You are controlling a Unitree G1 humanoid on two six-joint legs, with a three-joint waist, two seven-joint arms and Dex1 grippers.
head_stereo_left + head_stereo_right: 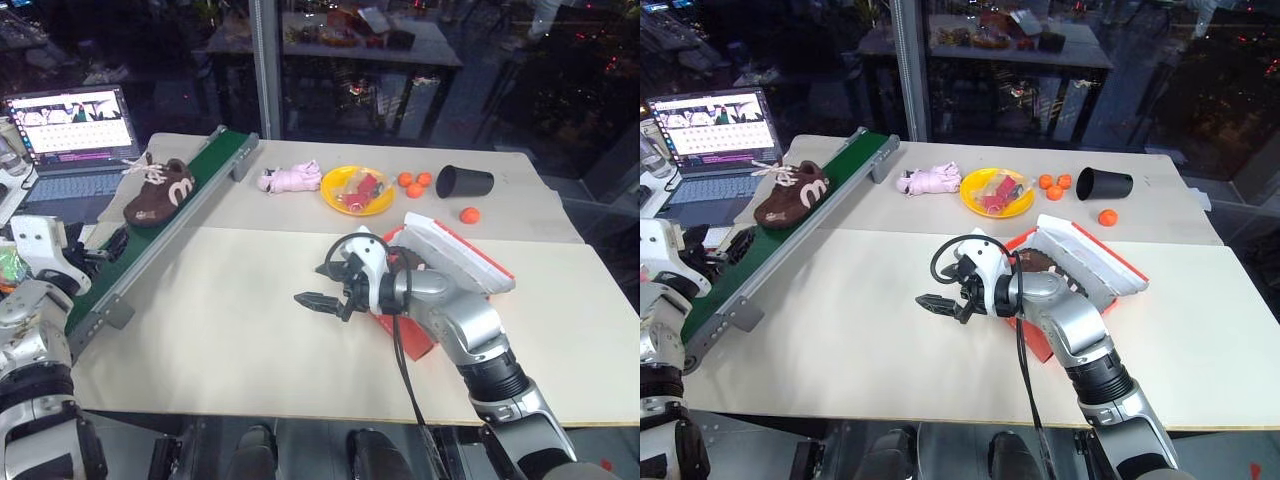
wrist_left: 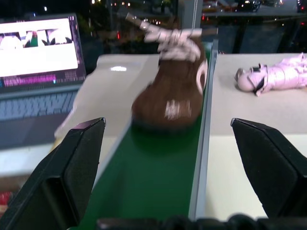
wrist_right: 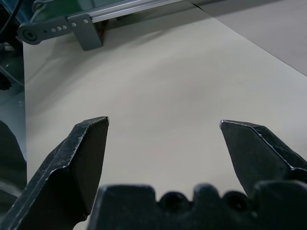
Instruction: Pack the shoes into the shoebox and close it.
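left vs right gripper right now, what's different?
The left gripper faces the brown shoe along the green conveyor belt; the right gripper faces bare tabletop. The left sits at the table's left edge by the laptop; the right hangs mid-table beside the red shoebox. Both have jaws wide open and hold nothing.

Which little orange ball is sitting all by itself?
The orange ball in front of the tipped-over black cup, nearest the shoebox. The other three huddle together beside the yellow bowl.
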